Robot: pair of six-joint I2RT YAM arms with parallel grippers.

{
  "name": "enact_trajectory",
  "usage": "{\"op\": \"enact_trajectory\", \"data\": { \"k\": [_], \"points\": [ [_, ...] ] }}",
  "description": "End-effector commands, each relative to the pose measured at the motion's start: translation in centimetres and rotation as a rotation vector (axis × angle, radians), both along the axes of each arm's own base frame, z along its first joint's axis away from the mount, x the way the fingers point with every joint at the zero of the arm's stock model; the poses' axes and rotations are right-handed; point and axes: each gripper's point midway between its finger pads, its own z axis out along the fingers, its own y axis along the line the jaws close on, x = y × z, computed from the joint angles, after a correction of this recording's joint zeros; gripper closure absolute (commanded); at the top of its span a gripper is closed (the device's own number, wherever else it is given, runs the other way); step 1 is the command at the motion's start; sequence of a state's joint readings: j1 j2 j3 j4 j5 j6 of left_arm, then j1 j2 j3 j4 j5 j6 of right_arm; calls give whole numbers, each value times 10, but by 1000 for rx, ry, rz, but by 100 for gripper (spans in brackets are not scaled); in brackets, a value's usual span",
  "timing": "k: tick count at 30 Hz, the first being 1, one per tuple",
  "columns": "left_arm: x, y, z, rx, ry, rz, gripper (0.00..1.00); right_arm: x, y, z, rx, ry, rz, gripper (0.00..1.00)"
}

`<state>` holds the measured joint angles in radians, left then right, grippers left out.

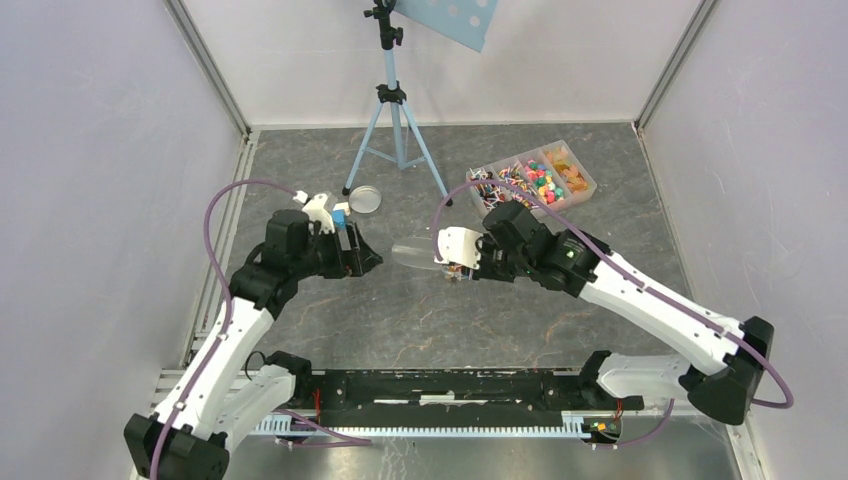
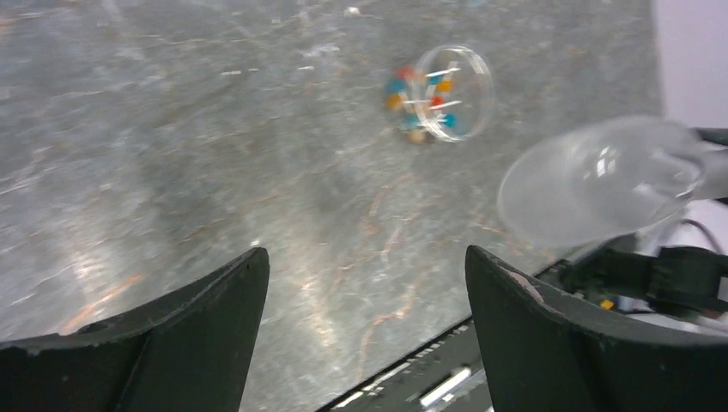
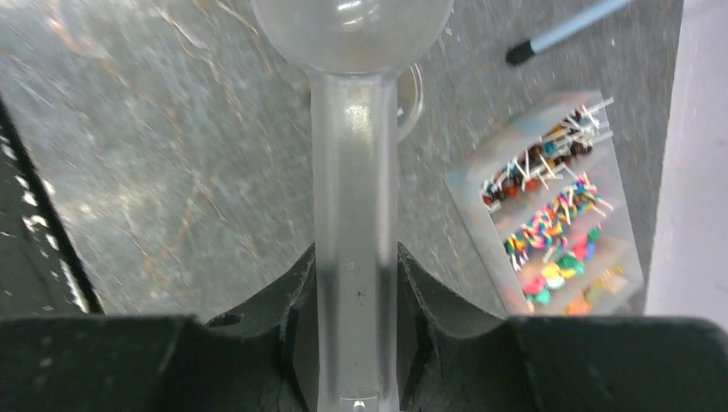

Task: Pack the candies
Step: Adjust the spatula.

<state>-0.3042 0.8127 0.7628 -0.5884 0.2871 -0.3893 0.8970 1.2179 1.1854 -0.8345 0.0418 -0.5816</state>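
Candies fill a divided tray at the back right of the worktop. A few more appear to sit in a clear round jar beneath the right tool.

The right tool is clamped on the handle of a clear scoop. The scoop's bowl looks empty. Its long axis runs left to right across the worktop, with the bowl pointing at the left tool and away from the tray. The tray lies behind and to the right of the right tool, and that arm is the nearer one. To load, I judge the scoop must swing round until its bowl faces the tray.

The left tool hangs with its fingers apart, holding nothing, just beside the scoop's bowl.
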Motion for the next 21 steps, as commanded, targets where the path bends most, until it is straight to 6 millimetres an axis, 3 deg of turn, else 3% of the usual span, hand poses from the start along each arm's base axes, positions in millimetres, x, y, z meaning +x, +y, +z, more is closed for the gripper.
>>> {"op": "enact_trajectory", "data": {
  "k": [1,5,12,14,16,19,21],
  "points": [
    [12,-43,54,-255,-21,-97,12,-18,32,24,233,23,90,100],
    [18,-56,62,-321,-2,-134,16,-23,35,19,255,43,101,100],
    [19,-62,58,-351,26,-148,19,-23,39,18,282,42,107,100],
    [19,-54,57,-307,19,-121,18,-13,33,12,266,42,52,100],
    [20,-43,59,-256,-7,-75,11,-5,27,7,258,62,4,100],
    [26,-17,65,-156,-51,54,2,1,22,0,231,85,-31,100],
    [26,-12,74,-146,-88,73,0,0,24,-5,220,106,-29,100]
  ]
}}
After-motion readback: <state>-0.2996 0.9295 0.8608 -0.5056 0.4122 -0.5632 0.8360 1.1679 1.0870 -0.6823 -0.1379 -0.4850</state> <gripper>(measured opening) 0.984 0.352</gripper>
